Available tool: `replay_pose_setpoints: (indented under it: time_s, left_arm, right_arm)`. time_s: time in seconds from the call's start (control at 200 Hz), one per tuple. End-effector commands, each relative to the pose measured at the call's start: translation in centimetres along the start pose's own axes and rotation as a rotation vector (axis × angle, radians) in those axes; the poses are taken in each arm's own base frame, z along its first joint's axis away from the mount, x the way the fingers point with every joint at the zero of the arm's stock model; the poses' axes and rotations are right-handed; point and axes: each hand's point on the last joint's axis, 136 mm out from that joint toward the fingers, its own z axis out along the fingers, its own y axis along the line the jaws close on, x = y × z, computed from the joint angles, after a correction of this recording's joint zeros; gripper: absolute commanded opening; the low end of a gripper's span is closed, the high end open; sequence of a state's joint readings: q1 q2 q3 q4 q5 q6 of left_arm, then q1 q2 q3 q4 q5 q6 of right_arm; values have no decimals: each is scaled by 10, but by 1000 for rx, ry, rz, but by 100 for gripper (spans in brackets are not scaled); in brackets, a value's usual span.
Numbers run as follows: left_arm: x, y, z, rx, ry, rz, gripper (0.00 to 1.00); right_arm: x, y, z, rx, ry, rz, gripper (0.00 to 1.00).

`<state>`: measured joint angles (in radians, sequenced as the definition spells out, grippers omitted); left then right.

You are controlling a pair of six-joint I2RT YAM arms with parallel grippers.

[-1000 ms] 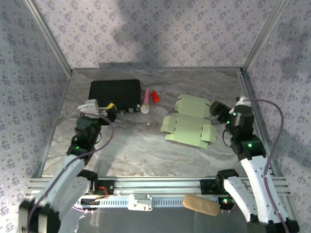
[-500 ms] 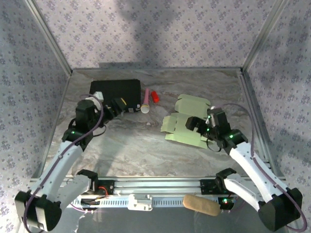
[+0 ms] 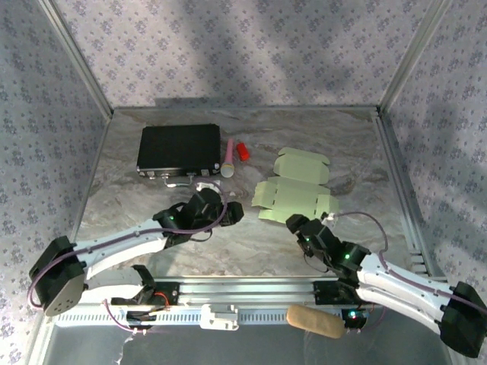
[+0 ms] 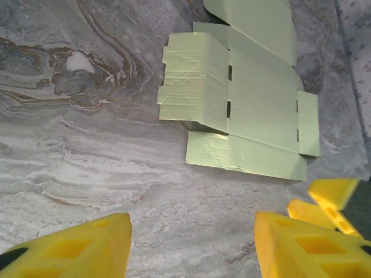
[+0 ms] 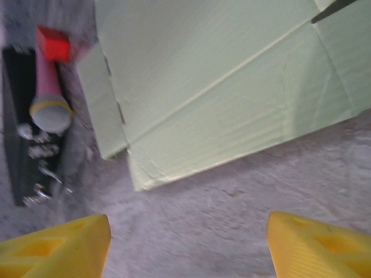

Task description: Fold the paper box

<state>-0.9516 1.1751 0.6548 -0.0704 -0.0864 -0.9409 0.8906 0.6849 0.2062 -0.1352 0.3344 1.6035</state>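
— How much free room was there on the table point(image 3: 125, 190)?

— Bare marble lay in the lower middle of the top view, between the two arms, and also along the right rail point(image 3: 401, 190). The black box point(image 3: 179, 147), the pink microphone point(image 3: 227, 158) and a small red thing point(image 3: 243, 150) stood in the upper left part, well apart from the paper box point(image 3: 293, 199).

— And the grippers?

— The left gripper point(image 4: 191, 246) was low over the marble, just left of the sheet. Its yellow fingers were apart, with only table between them. The right gripper point(image 5: 188, 243) was near the lower edge of the sheet. Its fingers were also apart and gripped nothing. I could not tell if either one touched the card.

— How did the paper box look?

— It lay flat, right of centre in the top view. It was pale green and unfolded, with creases, short slots and side flaps. Its lid panel lay just above the main panel and, as far as I could see, was joined to its upper edge.
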Motion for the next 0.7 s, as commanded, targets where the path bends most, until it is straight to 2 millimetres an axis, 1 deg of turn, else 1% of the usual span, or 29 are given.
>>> replay_pose_setpoints:
  time_s: [0.0, 0.075, 0.135, 0.295, 0.44, 0.495, 0.57, 0.645, 0.695]
  left_arm:
    - [-17, -23, -3, 76, -86, 0, 57]
    - [-16, -24, -6, 79, -96, 4, 59]
    - [-14, -23, -10, 79, -102, 11, 59]
    - [-11, -21, -26, 82, -130, 27, 59]
    - [-11, -19, -38, 105, -148, 18, 60]
    - [-11, -20, -41, 115, -153, 17, 61]
    - [-11, -23, -46, 130, -159, 21, 62]
    - [-12, -26, -50, 136, -164, 29, 62]
    - [-12, -28, -53, 139, -169, 33, 62]
  right_arm:
    - [-17, 17, 4, -83, -113, 245, 73]
    - [-16, 12, 12, -66, -120, 290, 73]
    - [-15, 13, 18, -66, -116, 322, 73]
    - [-7, 11, 28, -34, -88, 369, 72]
    - [-9, 12, 33, -37, -99, 389, 71]
    - [-10, 11, 36, -12, -90, 392, 71]
    - [-10, 12, 43, -18, -81, 405, 69]
    - [-8, 7, 48, -1, -74, 429, 68]
    - [-9, 8, 51, -6, -76, 440, 67]
